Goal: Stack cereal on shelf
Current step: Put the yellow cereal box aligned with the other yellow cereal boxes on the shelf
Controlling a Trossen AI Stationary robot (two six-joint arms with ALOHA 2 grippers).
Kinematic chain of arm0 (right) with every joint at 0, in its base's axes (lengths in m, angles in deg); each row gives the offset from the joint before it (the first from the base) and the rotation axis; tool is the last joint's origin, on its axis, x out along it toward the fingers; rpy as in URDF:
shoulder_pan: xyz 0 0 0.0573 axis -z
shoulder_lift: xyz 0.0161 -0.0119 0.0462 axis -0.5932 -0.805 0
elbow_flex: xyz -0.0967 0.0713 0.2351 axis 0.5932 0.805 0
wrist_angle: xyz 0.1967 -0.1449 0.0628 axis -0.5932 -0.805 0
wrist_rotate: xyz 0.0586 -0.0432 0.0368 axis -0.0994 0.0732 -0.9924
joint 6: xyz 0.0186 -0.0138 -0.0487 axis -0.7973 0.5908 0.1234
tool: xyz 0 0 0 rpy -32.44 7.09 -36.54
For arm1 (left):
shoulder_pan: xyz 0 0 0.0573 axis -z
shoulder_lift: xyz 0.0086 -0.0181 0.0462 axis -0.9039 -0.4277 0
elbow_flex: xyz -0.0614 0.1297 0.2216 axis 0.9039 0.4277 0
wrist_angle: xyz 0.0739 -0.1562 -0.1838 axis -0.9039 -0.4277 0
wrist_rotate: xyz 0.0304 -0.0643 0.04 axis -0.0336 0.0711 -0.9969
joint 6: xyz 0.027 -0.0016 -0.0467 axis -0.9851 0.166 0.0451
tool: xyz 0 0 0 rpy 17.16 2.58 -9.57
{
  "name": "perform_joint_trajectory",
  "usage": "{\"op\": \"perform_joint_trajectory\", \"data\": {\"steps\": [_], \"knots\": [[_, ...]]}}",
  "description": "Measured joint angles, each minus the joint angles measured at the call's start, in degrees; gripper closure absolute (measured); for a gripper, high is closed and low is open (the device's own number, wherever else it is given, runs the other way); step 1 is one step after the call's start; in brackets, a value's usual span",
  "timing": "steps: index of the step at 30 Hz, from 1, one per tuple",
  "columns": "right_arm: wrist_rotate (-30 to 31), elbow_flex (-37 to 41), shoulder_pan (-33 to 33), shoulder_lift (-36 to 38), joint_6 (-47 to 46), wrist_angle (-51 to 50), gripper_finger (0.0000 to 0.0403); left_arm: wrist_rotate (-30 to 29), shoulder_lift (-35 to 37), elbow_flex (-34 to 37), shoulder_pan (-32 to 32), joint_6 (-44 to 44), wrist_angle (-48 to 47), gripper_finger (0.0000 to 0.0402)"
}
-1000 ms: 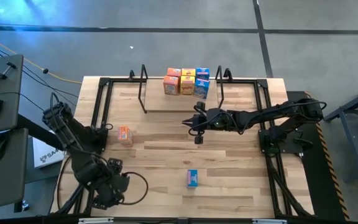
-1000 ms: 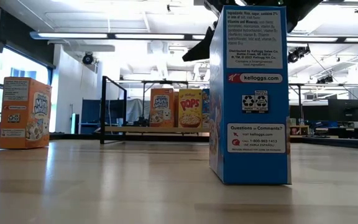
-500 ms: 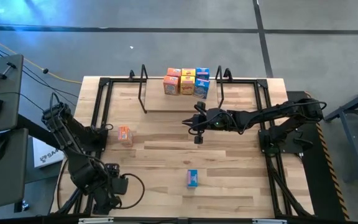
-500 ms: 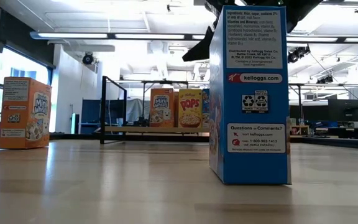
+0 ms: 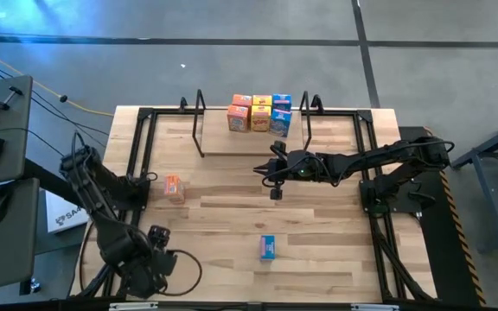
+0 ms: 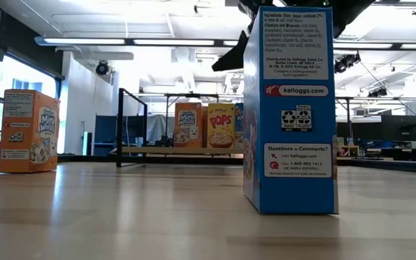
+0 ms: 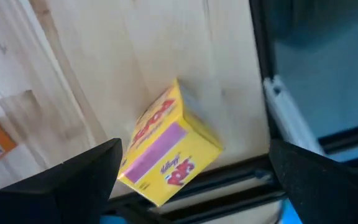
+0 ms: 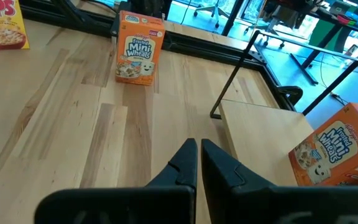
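While my right arm has not stirred over the last second, its right fingers (image 8: 182, 165) pressed flat together on nothing above the middle of the light plank tabletop (image 5: 318, 242), just in front of the shelf, my left arm has shifted only slightly near the near left corner. There my left fingers (image 7: 73, 180) stand spread as wide as they go, empty. Between them in the left wrist view sits a small yellow cardboard cereal box (image 7: 169, 146) with a pink side panel, askew on the planks close to the black frame at the tabletop's edge. I am above it, not touching it, so I judge this to be the line-up for the next pick. The shelf, a pale wooden board with black wire uprights at both ends (image 5: 240, 142), sits at the far side and already carries a cluster of orange, yellow and blue boxes (image 5: 260, 114) at its back edge. A small orange box (image 5: 174, 187) stands on the left of the tabletop and a small blue box (image 5: 267, 248) nearer the front, both well apart from the shelf. Three boxes at least are therefore left to shelve.
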Motion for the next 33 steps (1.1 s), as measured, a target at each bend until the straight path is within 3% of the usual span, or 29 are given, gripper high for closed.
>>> {"op": "perform_joint_trajectory", "data": {"steps": [5,21,26,33], "knots": [[0.0,0.0,0.0,0.0,0.0,0.0,0.0403,0.0,-4.6,0.0,1.7,-5.6,-1.5,0.0002],[0.0,0.0,0.0,0.0,-0.4,0.3,0.0403,-0.8,-14.6,0.0,3.3,-7.2,-8.0,0.0014],[0.0,0.0,0.0,0.0,-0.4,0.3,0.0403,-0.9,-15.9,0.0,3.3,-6.6,-10.1,0.0062],[0.0,0.0,0.0,0.0,-0.5,0.4,0.0403,-0.8,-15.9,0.0,3.3,-6.3,-12.6,0.0163]]}}
